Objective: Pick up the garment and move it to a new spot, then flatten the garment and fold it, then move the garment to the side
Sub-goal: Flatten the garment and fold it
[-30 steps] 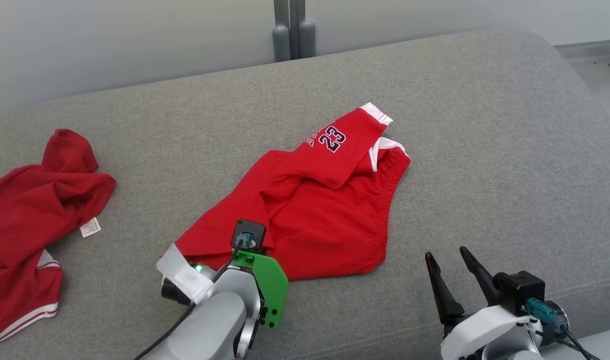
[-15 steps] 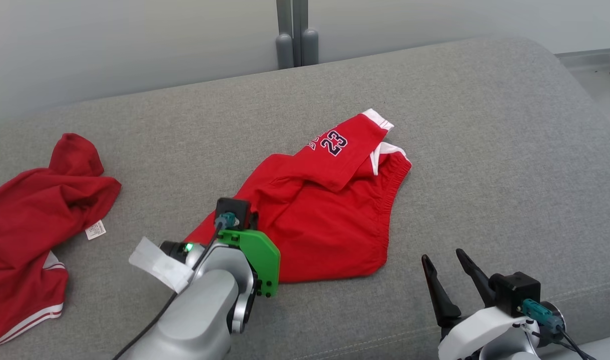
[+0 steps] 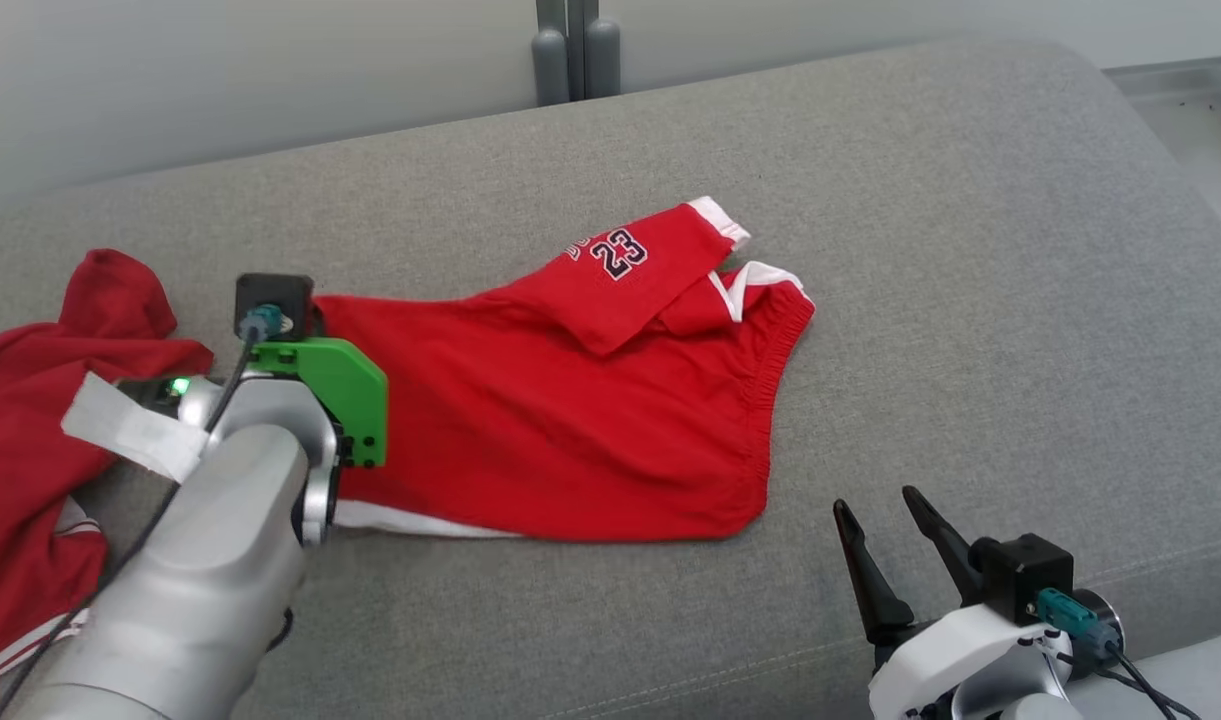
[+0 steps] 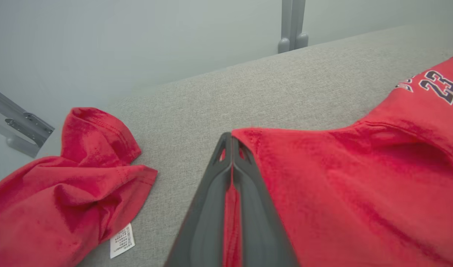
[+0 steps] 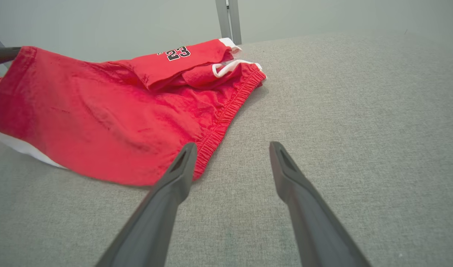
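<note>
1. Left gripper (image 4: 232,141): the fingers are pressed flat together on one corner of the red shorts (image 3: 550,420). In the left wrist view, red cloth is seen pinched between them.
2. Right gripper (image 3: 875,500): the fingers are spread wide with nothing between them. It is held low over the near right part of the grey cushion (image 3: 970,250), just beside the waistband (image 5: 230,111).
3. The shorts are laid across the middle of the cushion, with the pinched corner toward the left edge and the waistband toward the right. The folded leg (image 3: 630,270), printed "23", is doubled over the top on the far side.
4. The pinched end appears raised off the cushion, while the waistband end rests on it. A corner hold is judged to have been chosen so that the cloth is drawn out rather than bunched.
5. The right gripper is judged to be waiting at the opposite end, since two held points would be needed for flattening.
6. A second red garment (image 3: 30,420), with a white label (image 4: 121,240), lies at the left edge near the closed fingers. Snagging it is noted as a risk.
</note>
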You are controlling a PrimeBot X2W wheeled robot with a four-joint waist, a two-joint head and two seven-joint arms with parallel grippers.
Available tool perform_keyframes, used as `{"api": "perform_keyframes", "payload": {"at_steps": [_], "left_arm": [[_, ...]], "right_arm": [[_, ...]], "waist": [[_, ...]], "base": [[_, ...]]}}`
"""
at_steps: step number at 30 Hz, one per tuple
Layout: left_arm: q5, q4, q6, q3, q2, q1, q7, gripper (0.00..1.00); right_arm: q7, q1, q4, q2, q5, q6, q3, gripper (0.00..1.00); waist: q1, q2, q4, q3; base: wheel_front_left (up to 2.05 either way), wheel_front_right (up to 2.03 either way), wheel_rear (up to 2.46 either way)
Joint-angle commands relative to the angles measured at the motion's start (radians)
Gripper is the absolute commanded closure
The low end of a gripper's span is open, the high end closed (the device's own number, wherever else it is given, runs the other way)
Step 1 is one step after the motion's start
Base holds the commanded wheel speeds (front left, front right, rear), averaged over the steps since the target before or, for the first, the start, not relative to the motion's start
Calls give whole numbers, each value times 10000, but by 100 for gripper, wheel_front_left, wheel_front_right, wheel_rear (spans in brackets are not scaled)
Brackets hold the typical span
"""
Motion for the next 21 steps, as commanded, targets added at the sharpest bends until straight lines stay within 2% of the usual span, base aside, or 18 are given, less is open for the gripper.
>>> {"api": "perform_keyframes", "payload": {"at_steps": [1, 3, 4, 5, 6, 7, 8, 16, 21], "left_arm": [[178, 160, -78, -49, 199, -370, -67, 100], [332, 344, -178, -109, 440, -704, -122, 100], [390, 444, -235, -129, 540, -857, -127, 92], [422, 532, -282, -161, 591, -971, -132, 61], [422, 532, -282, -161, 591, -971, -132, 61], [441, 624, -332, -171, 604, -1062, -168, 22], [465, 726, -333, -178, 625, -1158, -201, 0], [409, 1442, -357, -83, 521, -1530, -896, 0], [168, 1498, -639, 160, 258, -1166, -1917, 0]], "right_arm": [[-32, -194, -70, -15, -33, -3, 17, 0], [-48, -232, -81, -17, -47, -3, 40, 0], [-51, -274, -88, -17, -55, -3, 51, 0], [-60, -332, -100, -15, -57, -3, 61, 0], [-60, -332, -100, -15, -57, -3, 61, 0], [-70, -383, -98, -17, -63, -3, 68, 0], [-84, -420, -88, -15, -70, -3, 78, 0], [-136, -637, 9, -15, -102, -3, 15, 0], [-107, -634, 58, -17, -147, -3, -113, 0]], "waist": [[0, 0, -130, 373], [0, 0, -171, 580], [0, 0, -181, 687], [0, 0, -184, 797], [0, 0, -184, 797], [0, 0, -183, 880], [0, 0, -182, 957], [0, 0, 25, 1209], [0, 0, 366, 967]], "base": [[0, 0, 0], [0, 0, 0], [0, 0, 0], [0, 0, 0], [0, 0, 0], [0, 0, 0], [0, 0, 0], [0, 0, 0], [0, 0, 0]]}}
